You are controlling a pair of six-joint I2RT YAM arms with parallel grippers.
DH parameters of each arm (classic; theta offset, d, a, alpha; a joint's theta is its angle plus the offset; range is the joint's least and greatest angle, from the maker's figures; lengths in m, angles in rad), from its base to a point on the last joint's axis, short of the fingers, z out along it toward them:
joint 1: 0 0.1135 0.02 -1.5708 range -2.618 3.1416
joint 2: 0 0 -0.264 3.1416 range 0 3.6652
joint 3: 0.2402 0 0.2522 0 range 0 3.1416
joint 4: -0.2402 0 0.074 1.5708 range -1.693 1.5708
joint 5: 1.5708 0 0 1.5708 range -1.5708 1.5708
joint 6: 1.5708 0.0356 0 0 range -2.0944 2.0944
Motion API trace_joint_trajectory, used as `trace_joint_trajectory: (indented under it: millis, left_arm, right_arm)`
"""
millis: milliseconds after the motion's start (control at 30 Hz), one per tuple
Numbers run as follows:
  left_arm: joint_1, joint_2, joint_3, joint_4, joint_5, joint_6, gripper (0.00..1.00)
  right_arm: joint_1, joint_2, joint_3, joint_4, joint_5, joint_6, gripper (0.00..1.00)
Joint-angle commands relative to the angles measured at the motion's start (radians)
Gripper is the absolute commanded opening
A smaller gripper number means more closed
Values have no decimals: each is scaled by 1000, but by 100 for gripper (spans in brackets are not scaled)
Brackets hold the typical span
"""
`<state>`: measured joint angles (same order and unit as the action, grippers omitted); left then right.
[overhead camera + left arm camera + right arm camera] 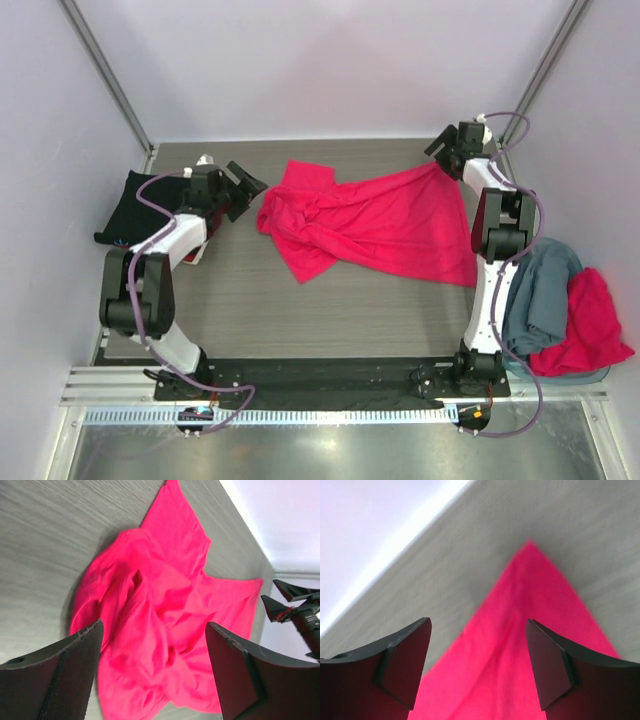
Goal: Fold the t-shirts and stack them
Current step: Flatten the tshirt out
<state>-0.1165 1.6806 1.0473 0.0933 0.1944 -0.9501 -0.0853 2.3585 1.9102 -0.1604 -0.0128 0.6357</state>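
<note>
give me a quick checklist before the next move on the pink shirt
1. Left fingers open and empty: ok
2. Right fingers open and empty: ok
3. Pink shirt lying flat: not ok, it is bunched and creased on the left arm's side
4. Right fingers lined up with the far corner: ok
5. Black shirt apart from the pink shirt: ok
6. Neck label found: cannot tell, none shows in any view
</note>
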Motion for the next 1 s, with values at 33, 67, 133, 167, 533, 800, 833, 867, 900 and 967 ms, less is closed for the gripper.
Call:
trace_joint_trajectory:
  millis: [33, 67, 133, 167, 533, 800, 833, 867, 900, 967]
  left_arm:
    - [-41, -174, -56, -32, -78, 77, 85]
    - [-44, -199, -93, -30, -76, 80, 85]
    - [-46, -274, -136, -35, -75, 77, 85]
    - [-46, -301, -180, -38, -73, 77, 85]
    - [-28, -584, -365, -210, -251, -6, 100]
    - [-35, -536, -480, 33, 74, 33, 90]
    - [-44, -526, -475, 28, 91, 68, 89]
    - [-57, -519, -474, 22, 91, 76, 88]
    - [-89, -516, -480, 25, 86, 82, 88]
    - [-126, -521, -490, 29, 65, 96, 87]
  right_arm:
    - [-1, -204, -129, 156, -101, 8, 87]
    - [1, -229, -173, 176, -111, 12, 92]
    - [10, -307, -229, 193, -133, 13, 99]
    - [13, -333, -287, 193, -138, 12, 100]
    - [24, -729, -663, 94, -150, 1, 100]
    - [-5, -953, -901, 32, -238, 45, 100]
    - [-7, -972, -956, 32, -240, 59, 100]
    - [-10, -987, -979, 33, -248, 58, 99]
    - [-13, -998, -996, 32, -243, 56, 99]
    - [-30, -1019, -1028, 16, -225, 58, 94]
